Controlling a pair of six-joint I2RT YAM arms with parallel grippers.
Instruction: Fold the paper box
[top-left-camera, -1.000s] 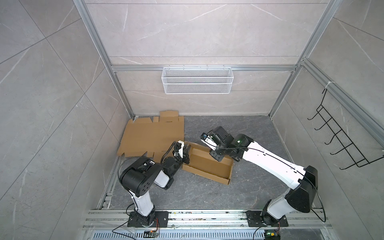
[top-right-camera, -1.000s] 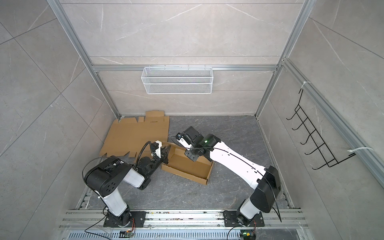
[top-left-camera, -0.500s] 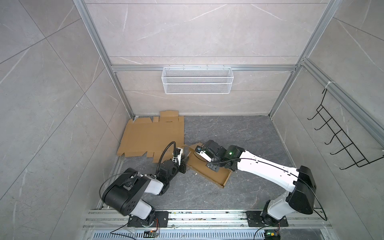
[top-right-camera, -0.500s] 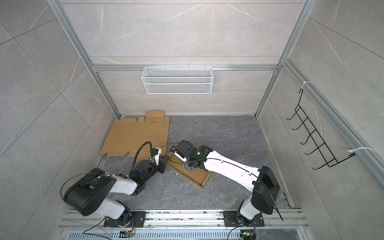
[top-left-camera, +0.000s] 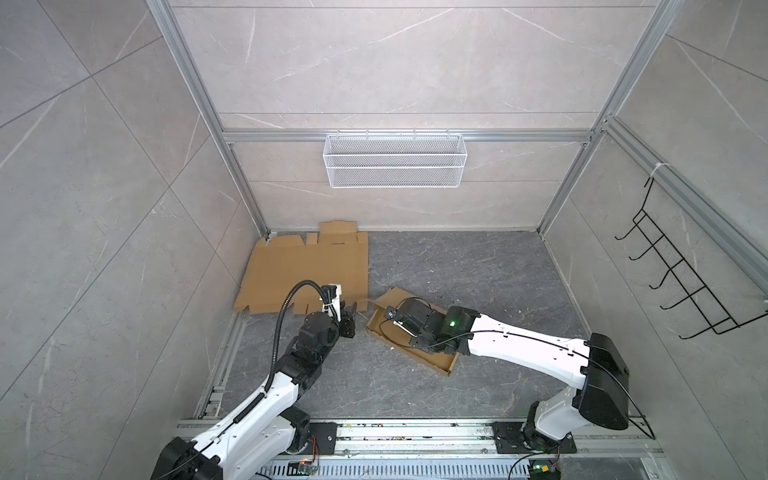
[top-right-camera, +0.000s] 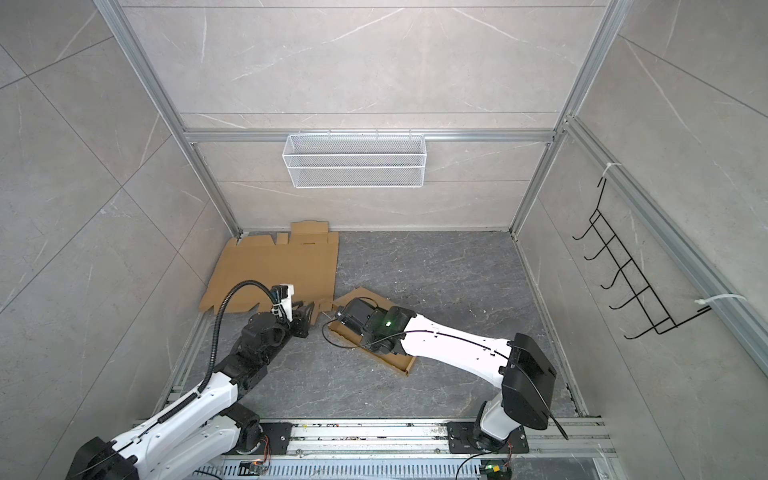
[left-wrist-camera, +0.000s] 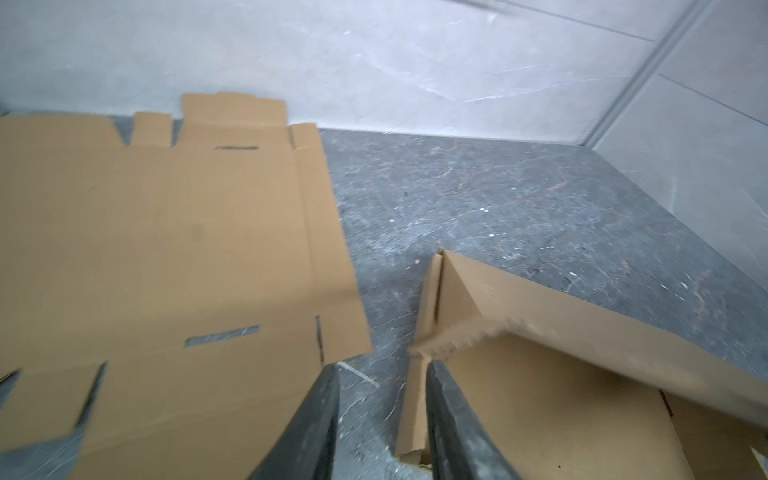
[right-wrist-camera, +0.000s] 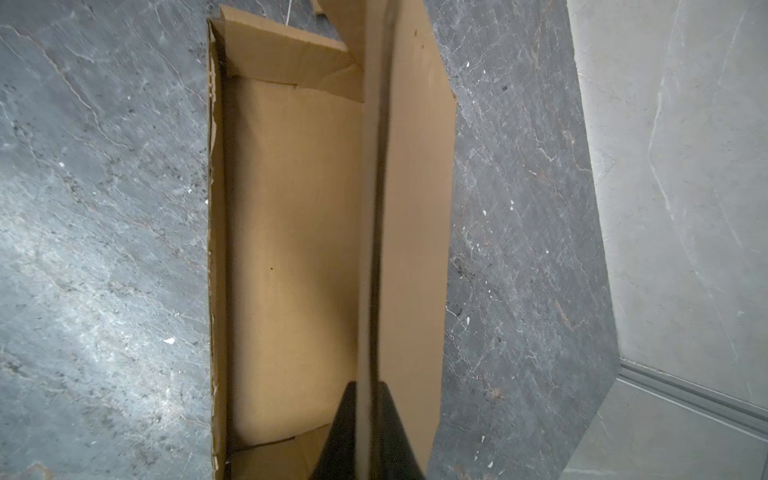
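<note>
Paper box (right-wrist-camera: 291, 249) looks half-formed, closing left to do; right gripper (right-wrist-camera: 368, 390) pinches its side panel; left gripper (left-wrist-camera: 382, 374) narrowly parted, empty.

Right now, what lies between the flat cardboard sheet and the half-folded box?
Only floor, bare but for a white sliver, seen in the left wrist view; the left gripper hovers there.

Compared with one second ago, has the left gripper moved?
Yes. The left gripper has drawn back toward the base rail and slightly left, away from the near right corner of the flat cardboard sheet; its jaws now stand open.
</note>
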